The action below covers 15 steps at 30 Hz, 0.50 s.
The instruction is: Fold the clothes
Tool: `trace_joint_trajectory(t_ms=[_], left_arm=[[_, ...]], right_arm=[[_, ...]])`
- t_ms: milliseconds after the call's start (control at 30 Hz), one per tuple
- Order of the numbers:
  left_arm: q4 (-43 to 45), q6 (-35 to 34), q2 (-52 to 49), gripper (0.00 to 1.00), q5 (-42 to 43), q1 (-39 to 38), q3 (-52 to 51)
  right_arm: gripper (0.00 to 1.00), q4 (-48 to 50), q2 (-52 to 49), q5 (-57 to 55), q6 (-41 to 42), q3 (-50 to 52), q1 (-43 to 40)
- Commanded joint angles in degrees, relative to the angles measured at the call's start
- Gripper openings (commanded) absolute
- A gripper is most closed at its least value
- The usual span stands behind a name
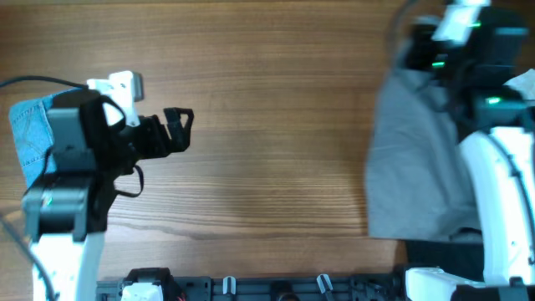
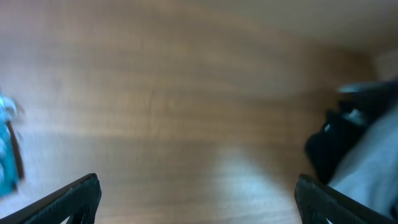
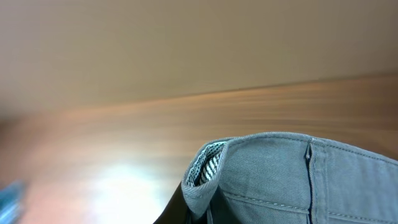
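Observation:
The grey trousers (image 1: 418,167) hang stretched out at the table's right side, their top drawn up toward my right arm. In the right wrist view their waistband (image 3: 292,174), with striped lining at its corner, fills the lower right. It sits in my right gripper (image 3: 208,208), of which both dark fingers show. The light-blue denim shorts (image 1: 29,134) lie at the far left, partly under my left arm. My left gripper (image 1: 177,125) is open and empty over bare wood, its fingertips wide apart in the left wrist view (image 2: 199,205). A black garment shows at the lower right, beneath the trousers.
The wooden table (image 1: 267,167) stretches between the two arms. My right arm (image 1: 501,167) hangs over the trousers' right part. A dark rail (image 1: 276,288) runs along the front edge. The left wrist view is blurred, with a blue patch (image 2: 6,155) at its left.

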State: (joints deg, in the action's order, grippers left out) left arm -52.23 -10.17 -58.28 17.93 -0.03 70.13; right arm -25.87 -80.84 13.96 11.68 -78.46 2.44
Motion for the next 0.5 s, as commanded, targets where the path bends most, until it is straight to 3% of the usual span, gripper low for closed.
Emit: trace_joint_trajectory(t_ms=[0,33,100,167,300,467], left_arm=[[0.31,0.72,5.51,1.0,-2.16,0.31,6.56],[0.28,0.72,6.78,1.0,-3.69,0.31,7.67],[0.26,0.74,9.01,1.0,-6.49,0.31,8.76],[0.07,0.74,10.6,1.0,-8.5,0.31,8.76],[-0.11,0.76,11.32,1.0,-9.29,0.31,8.76],[0.09,0.76,4.28,1.0,-5.95,-1.01,8.74]], right_arm=[[0.04,0.28,-1.09,6.05,2.12,-0.72,15.61],[0.09,0.7,-2.38,5.99,3.43,-0.72,22.16],[0.46,2.19,-6.1,5.33,3.96,-0.72,33.51],[0.62,2.69,-8.66,3.98,3.93,-0.72,39.76],[0.7,0.02,-8.79,-4.22,7.04,-0.74,43.21],[0.74,-4.72,1.07,-6.05,9.57,-1.22,33.92]])
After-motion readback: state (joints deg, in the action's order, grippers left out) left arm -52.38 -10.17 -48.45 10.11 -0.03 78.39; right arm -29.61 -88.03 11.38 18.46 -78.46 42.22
